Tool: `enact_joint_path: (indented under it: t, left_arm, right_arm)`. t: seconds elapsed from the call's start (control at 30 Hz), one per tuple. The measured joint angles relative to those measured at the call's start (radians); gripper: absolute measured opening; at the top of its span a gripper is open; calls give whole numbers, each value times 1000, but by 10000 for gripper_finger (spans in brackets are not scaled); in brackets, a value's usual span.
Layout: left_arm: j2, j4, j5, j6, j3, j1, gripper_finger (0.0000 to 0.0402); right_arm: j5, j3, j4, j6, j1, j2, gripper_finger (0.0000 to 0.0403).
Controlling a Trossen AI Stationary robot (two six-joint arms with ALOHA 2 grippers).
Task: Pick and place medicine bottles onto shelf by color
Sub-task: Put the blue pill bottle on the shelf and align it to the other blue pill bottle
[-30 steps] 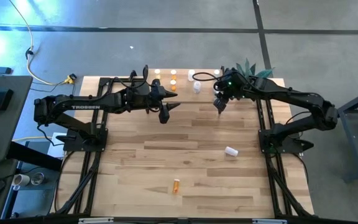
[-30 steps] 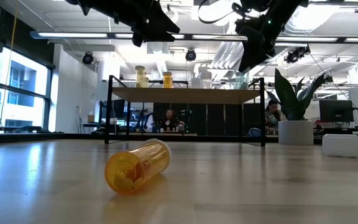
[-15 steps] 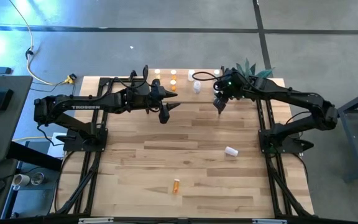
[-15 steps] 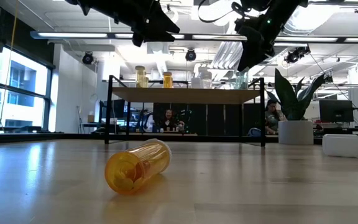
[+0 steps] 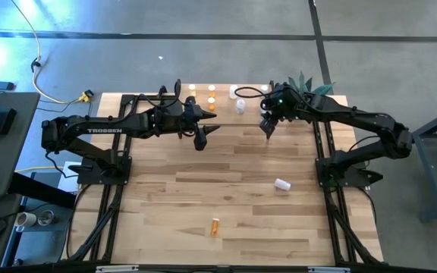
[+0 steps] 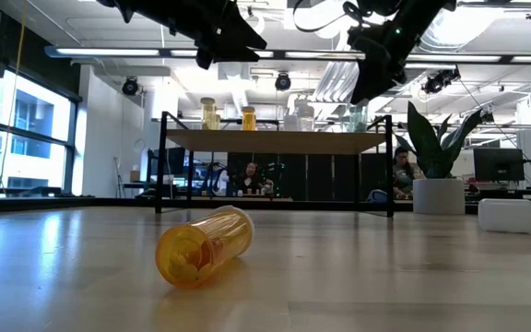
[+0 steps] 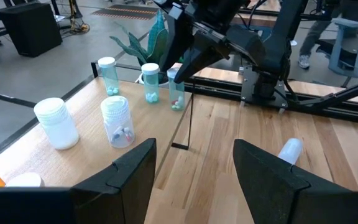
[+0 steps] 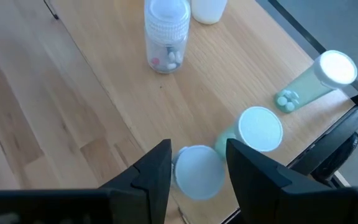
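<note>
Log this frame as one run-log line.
left pincer: open, empty, near shelf | right pincer: open above greenish bottle on shelf | orange bottle, white bottle: lying on table

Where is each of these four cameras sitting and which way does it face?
High view: overhead, straight down; both arms, left pincer, right pincer.
Low view: tabletop height, level, past the lying orange plastic pill bottle toward the low light-wood shelf.
Left wrist: its open fingers, facing clear greenish bottles.
Right wrist: down onto those bottles, fingers open.
</note>
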Motion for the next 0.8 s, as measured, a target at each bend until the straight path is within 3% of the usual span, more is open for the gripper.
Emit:
enact_joint_path:
  t: [0.53,0.8]
  left_arm:
    - [0,0,0,0,0,0,202]
    - [0,0,0,0,0,0,202]
  right_arm:
    - [-24,4,19,0,0,-1,145]
    - [-25,92,-25,0,0,-1,145]
